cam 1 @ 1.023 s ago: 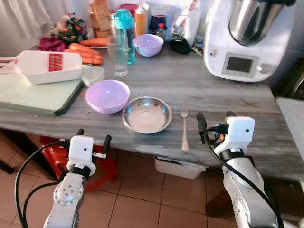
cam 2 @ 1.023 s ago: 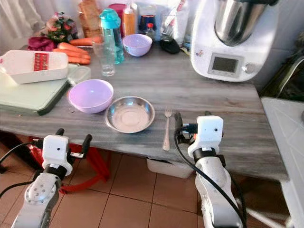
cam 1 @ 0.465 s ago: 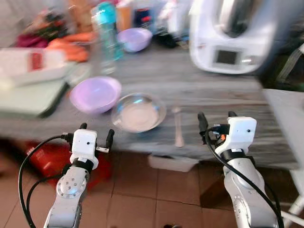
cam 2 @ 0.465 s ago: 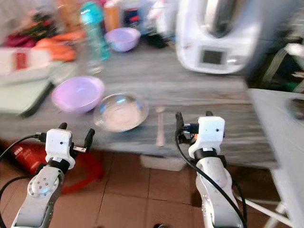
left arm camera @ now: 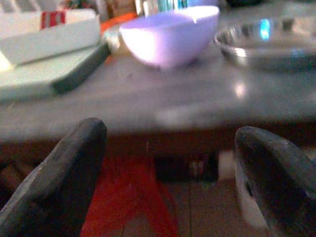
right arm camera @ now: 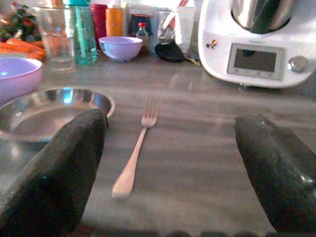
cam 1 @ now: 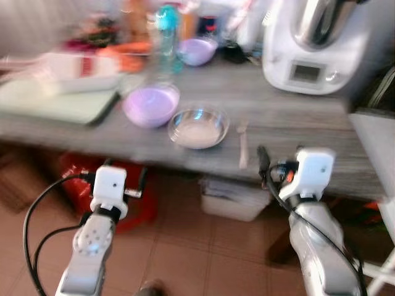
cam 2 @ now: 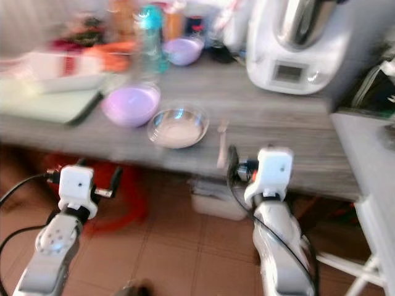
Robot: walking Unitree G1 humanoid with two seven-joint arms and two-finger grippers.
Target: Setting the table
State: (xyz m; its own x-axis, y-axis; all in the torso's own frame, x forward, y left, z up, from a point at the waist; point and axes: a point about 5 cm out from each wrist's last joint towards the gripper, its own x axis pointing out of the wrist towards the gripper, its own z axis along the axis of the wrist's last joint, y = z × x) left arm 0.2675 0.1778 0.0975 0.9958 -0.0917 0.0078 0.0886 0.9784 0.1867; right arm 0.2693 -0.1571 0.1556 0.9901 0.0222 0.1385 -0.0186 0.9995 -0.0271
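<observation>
The whole view has pulled back from the counter (cam 1: 296, 117) since a second ago, so the robot stepped away; the things did not move. The fork (right arm camera: 136, 154) lies just beside the steel bowl (cam 1: 198, 127). Left gripper (cam 1: 121, 177) and right gripper (cam 1: 281, 165) point forward at about counter height, fingers wide apart, holding nothing. I judge the setting is paused or finished.

We see a long grey tabletop (cam 1: 290, 120). On it a metal dish (cam 1: 199, 127) sits between a purple bowl (cam 1: 150, 105) and a fork (cam 1: 243, 143). A big white kitchen machine (cam 1: 315, 46) stands at the back right, a green board (cam 1: 58, 105) on the left.
</observation>
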